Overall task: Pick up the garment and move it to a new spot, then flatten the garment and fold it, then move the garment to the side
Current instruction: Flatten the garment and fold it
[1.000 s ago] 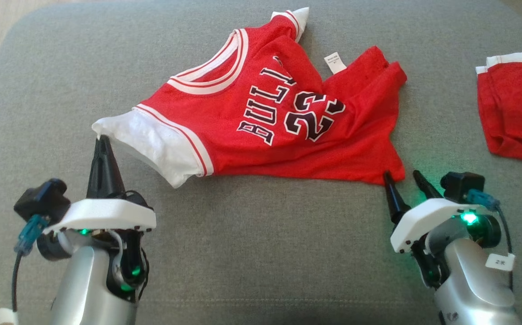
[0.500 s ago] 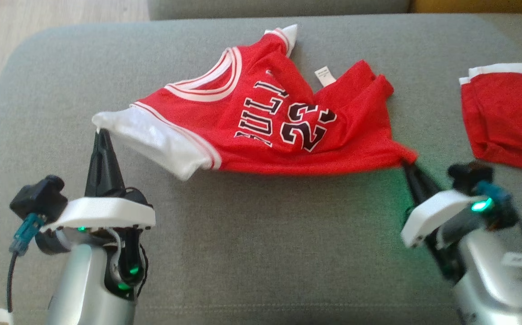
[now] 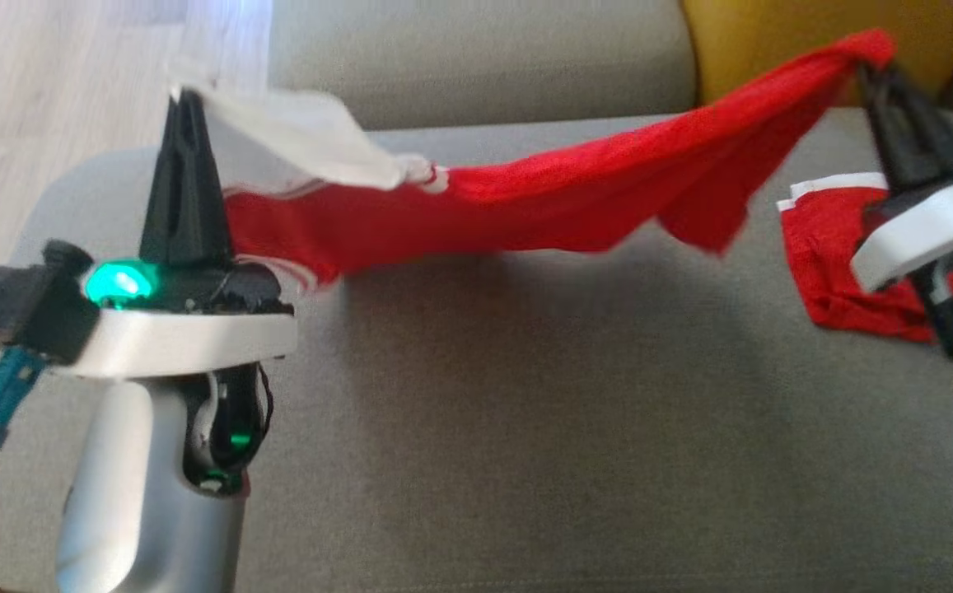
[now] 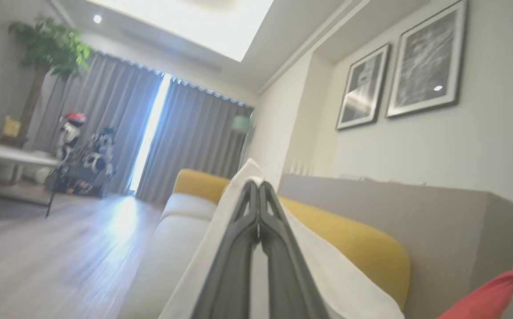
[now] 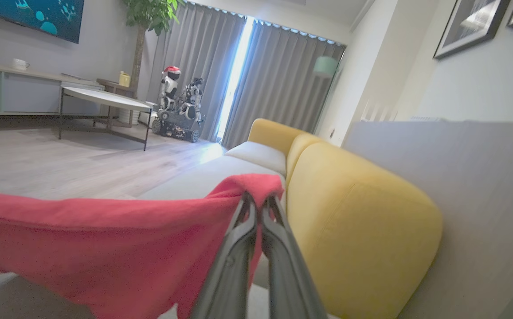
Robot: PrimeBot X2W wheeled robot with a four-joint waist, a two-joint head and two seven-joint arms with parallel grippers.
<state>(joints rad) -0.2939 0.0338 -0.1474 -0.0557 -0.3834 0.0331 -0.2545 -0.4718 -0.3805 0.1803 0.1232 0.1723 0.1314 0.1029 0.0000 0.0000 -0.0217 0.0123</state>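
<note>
The garment [image 3: 575, 198], a red jersey with white sleeves, hangs stretched in the air above the grey sofa seat [image 3: 525, 428]. My left gripper [image 3: 184, 99] is shut on its white sleeve [image 4: 238, 212] at the upper left of the head view. At the upper right, my right gripper [image 3: 867, 70] is shut on the red hem corner [image 5: 256, 186]. The cloth sags between the two grippers, and its printed front is hidden.
A second red piece with white trim [image 3: 847, 263] lies on the seat at the right, under my right arm. Yellow back cushions [image 5: 354, 221] stand behind the seat. Wooden floor [image 3: 48, 99] lies past the sofa's left edge.
My right gripper shut on the jersey's hem corner. Both arms then rose and lifted the jersey off the seat, stretching it between them. The head view has tilted up.
</note>
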